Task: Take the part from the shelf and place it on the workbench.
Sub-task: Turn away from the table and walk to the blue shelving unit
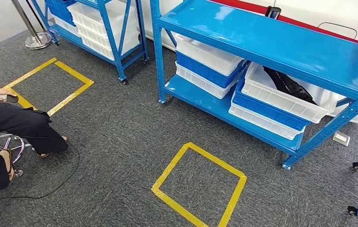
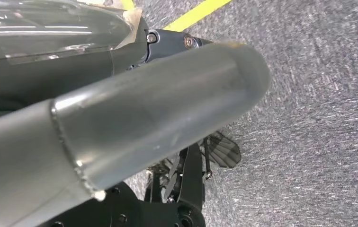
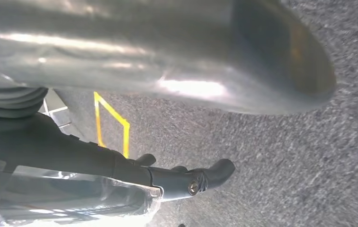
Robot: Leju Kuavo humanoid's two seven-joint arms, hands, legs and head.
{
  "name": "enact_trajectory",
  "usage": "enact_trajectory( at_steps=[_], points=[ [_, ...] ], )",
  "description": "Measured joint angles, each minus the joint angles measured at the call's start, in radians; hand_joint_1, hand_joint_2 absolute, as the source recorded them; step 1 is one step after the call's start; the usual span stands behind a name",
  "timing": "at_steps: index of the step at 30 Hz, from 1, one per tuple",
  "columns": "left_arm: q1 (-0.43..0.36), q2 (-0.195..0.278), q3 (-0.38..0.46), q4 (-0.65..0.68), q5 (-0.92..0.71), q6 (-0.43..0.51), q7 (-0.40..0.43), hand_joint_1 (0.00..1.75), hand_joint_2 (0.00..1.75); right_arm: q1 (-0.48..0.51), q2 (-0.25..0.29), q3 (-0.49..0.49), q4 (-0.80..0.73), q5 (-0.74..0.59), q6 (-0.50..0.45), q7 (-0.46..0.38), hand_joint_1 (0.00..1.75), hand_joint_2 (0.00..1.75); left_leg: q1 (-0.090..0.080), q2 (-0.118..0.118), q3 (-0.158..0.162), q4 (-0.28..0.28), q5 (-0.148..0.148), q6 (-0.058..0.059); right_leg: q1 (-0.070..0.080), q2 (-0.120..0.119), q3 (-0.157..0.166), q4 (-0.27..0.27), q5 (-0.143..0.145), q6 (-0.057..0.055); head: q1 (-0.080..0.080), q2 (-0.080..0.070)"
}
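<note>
Grey carpet [image 1: 120, 142] with yellow tape squares [image 1: 199, 186], blue shelf [image 1: 262, 42] ahead, dark part [image 1: 288, 85] sitting in its white bin [image 1: 281, 97]. My left hand [image 2: 120, 123] and right hand [image 3: 167, 56] hang over the floor holding nothing, but honestly can't tell how the fingers sit.

You are looking at a robot test area set up like a small warehouse or stockroom. Blue steel shelving racks [image 1: 262, 52] on castors hold stacked white and blue plastic bins [image 1: 281, 101]. Yellow tape squares [image 1: 199, 187] mark standing spots on the grey carpet [image 1: 120, 156]. A seated person [image 1: 16, 125] waits at the side beside a stanchion post [image 1: 32, 28].
</note>
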Motion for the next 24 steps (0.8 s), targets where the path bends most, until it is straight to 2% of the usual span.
enact_trajectory(
  at_steps=[1,2,3,4,5,6,7,9,10,11,13,14,15,16,17,18,19,20,22,24],
  points=[
    [0.000,0.000,0.000,0.000,0.001,0.000,0.000,0.00,0.00,0.001,-0.001,0.000,0.000,0.000,0.000,0.000,0.00,0.00,0.002,-0.001,0.001,0.001,-0.002,-0.003,-0.004,0.000,0.005,-0.015,0.015,0.011,0.002,0.000],
    [0.001,-0.001,0.001,0.000,0.001,0.000,-0.001,0.00,0.00,0.002,-0.002,0.000,0.000,0.000,0.000,0.000,0.00,0.00,0.005,-0.001,0.004,0.002,-0.005,-0.008,-0.010,-0.001,0.030,-0.069,0.042,0.024,0.003,0.000],
    [0.001,-0.002,0.001,0.000,0.002,0.000,-0.001,0.00,0.00,0.001,-0.002,0.000,0.000,0.001,0.001,0.000,0.00,0.00,0.008,-0.001,0.007,0.005,-0.008,-0.015,-0.015,-0.004,0.066,-0.144,0.073,0.036,0.003,0.000],
    [0.001,-0.002,0.001,0.000,0.002,0.000,-0.002,0.00,0.00,0.000,-0.002,0.000,0.000,0.001,0.001,0.000,0.00,0.00,0.009,-0.001,0.008,0.009,-0.014,-0.024,-0.016,-0.007,0.098,-0.212,0.097,0.041,0.004,0.000],
    [0.001,-0.002,0.001,0.000,0.002,0.000,-0.002,0.00,0.00,0.000,-0.001,0.000,0.000,0.002,0.001,0.000,0.00,0.00,0.009,-0.001,0.009,0.012,-0.019,-0.034,-0.014,-0.008,0.121,-0.257,0.111,0.037,0.004,0.000],
    [0.000,-0.002,0.001,0.000,0.002,0.000,-0.003,0.00,0.00,-0.001,-0.001,0.000,0.000,0.003,0.001,0.000,0.00,0.00,0.008,-0.001,0.010,0.013,-0.023,-0.042,-0.010,-0.008,0.131,-0.278,0.114,0.028,0.002,0.000],
    [0.000,-0.002,0.001,0.000,0.002,0.000,-0.004,0.00,0.00,-0.001,-0.001,0.000,0.000,0.005,0.001,0.000,0.00,0.00,0.008,0.000,0.012,0.012,-0.025,-0.049,-0.003,-0.006,0.131,-0.280,0.112,0.014,0.000,0.000],
    [-0.001,-0.003,0.001,0.000,0.002,0.000,-0.005,0.00,0.00,0.000,-0.002,0.000,0.000,0.007,0.001,0.000,0.00,0.00,0.014,-0.002,0.015,0.014,-0.030,-0.060,-0.005,-0.001,0.139,-0.285,0.113,-0.008,-0.004,0.000],
    [-0.001,-0.003,0.001,0.000,0.002,-0.001,-0.006,0.00,0.00,0.000,-0.002,0.000,0.000,0.008,0.001,0.000,0.00,0.00,0.017,-0.007,0.007,0.034,-0.042,-0.063,-0.007,0.001,0.144,-0.288,0.113,-0.018,-0.006,0.000],
    [-0.001,-0.003,0.001,0.000,0.002,-0.001,-0.007,0.00,0.00,-0.001,-0.001,0.000,0.000,0.009,0.001,0.000,0.00,0.00,0.019,-0.013,-0.014,0.079,-0.066,-0.066,-0.010,0.002,0.151,-0.291,0.112,-0.028,-0.008,0.000],
    [0.000,-0.003,0.001,0.000,0.002,-0.001,-0.007,0.00,0.00,-0.001,0.000,0.000,0.000,0.009,0.001,0.000,0.00,0.00,0.020,-0.025,-0.092,0.223,-0.127,-0.068,-0.005,0.003,0.158,-0.292,0.105,-0.043,-0.013,0.000],
    [0.001,-0.002,0.002,0.000,0.002,-0.001,-0.007,0.00,0.00,-0.001,0.001,0.000,0.000,0.009,0.001,0.000,0.00,0.00,0.020,-0.027,-0.130,0.285,-0.145,-0.069,-0.003,0.004,0.162,-0.292,0.102,-0.047,-0.014,0.000],
    [0.002,-0.002,0.002,0.000,0.002,-0.001,-0.007,0.00,0.00,-0.001,0.002,0.000,0.000,0.009,0.001,0.000,0.00,0.00,0.020,-0.028,-0.154,0.317,-0.144,-0.069,-0.001,0.005,0.166,-0.292,0.098,-0.049,-0.014,0.000],
    [0.002,-0.002,0.003,0.000,0.002,-0.001,-0.007,0.00,0.00,-0.001,0.002,0.000,0.000,0.009,0.001,0.000,0.00,0.00,0.020,-0.028,-0.158,0.307,-0.123,-0.067,-0.001,0.008,0.172,-0.291,0.094,-0.049,-0.015,0.000],
    [0.002,-0.002,0.003,0.000,0.002,-0.001,-0.008,0.00,0.00,-0.001,0.002,0.000,0.000,0.009,0.001,0.000,0.00,0.00,0.020,-0.028,-0.143,0.263,-0.088,-0.065,-0.001,0.011,0.178,-0.291,0.090,-0.047,-0.015,0.000],
    [0.002,-0.001,0.004,0.000,0.002,-0.002,-0.008,0.00,0.00,-0.001,0.002,0.000,0.000,0.009,0.001,0.000,0.00,0.00,0.021,-0.028,-0.115,0.195,-0.045,-0.062,-0.002,0.014,0.185,-0.291,0.084,-0.042,-0.016,0.000],
    [0.002,-0.001,0.004,0.000,0.002,-0.002,-0.008,0.00,0.00,-0.001,0.003,0.000,0.000,0.009,0.001,0.000,0.00,0.00,0.019,-0.029,-0.085,0.129,-0.017,-0.060,0.001,0.017,0.189,-0.291,0.077,-0.036,-0.018,0.000],
    [0.001,-0.001,0.004,0.000,0.002,-0.002,-0.009,0.00,0.00,-0.002,0.003,0.000,0.000,0.009,0.001,0.000,0.00,0.00,0.016,-0.030,-0.061,0.079,-0.002,-0.057,0.004,0.018,0.192,-0.292,0.070,-0.030,-0.019,0.000],
    [-0.001,-0.001,0.005,0.000,0.002,-0.003,-0.009,0.00,0.00,-0.002,0.003,0.000,0.000,0.010,0.001,0.000,0.00,0.00,0.008,-0.032,-0.044,0.045,-0.007,-0.045,0.010,0.019,0.198,-0.292,0.064,-0.014,-0.019,0.000],
    [0.000,-0.001,0.004,0.000,0.001,-0.005,-0.010,0.00,0.00,-0.002,0.003,0.000,0.000,0.009,0.000,0.000,0.00,0.00,0.003,-0.033,-0.038,0.040,-0.008,-0.025,0.009,0.018,0.206,-0.286,0.065,0.000,-0.018,0.000]
  ],
)
